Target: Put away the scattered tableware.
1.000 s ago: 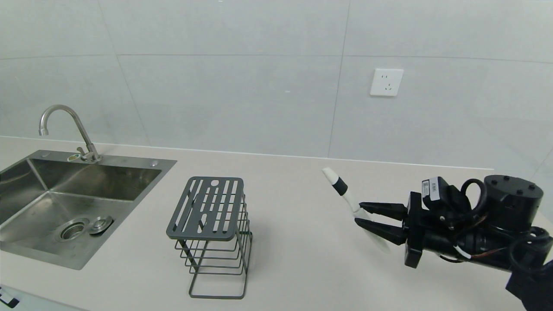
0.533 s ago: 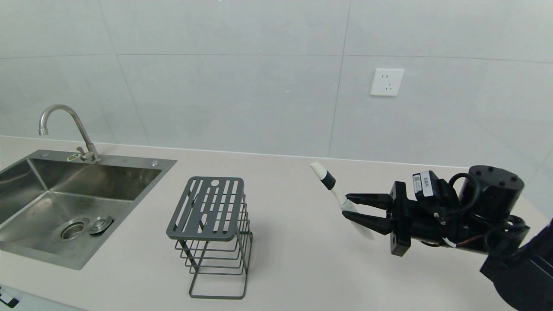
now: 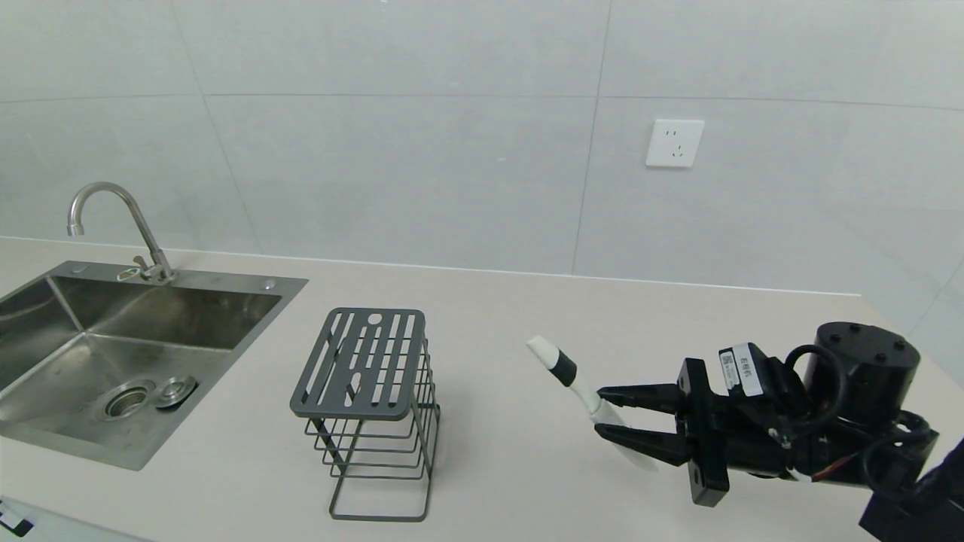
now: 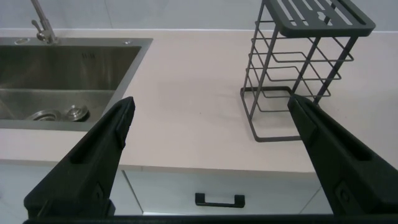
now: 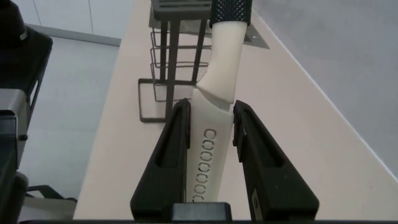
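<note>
A white knife point(image 3: 584, 391) with a black band on its handle is held above the counter, to the right of the dark wire rack point(image 3: 367, 399). My right gripper point(image 3: 619, 412) is shut on the knife's blade, handle pointing up and left toward the rack. In the right wrist view the perforated white blade point(image 5: 209, 155) sits between the fingers point(image 5: 168, 155), and the rack point(image 5: 175, 50) stands beyond the handle. My left gripper point(image 4: 211, 155) hangs open off the counter's front edge, facing the rack point(image 4: 305, 68) and the sink point(image 4: 59, 78).
A steel sink point(image 3: 45, 369) with a curved tap point(image 3: 120, 226) lies at the left of the counter. A wall socket point(image 3: 674, 143) is on the tiled wall behind. Bare counter point(image 3: 512, 467) stretches between rack and right arm.
My right gripper has carried the knife leftward toward the rack. The left arm has risen slightly.
</note>
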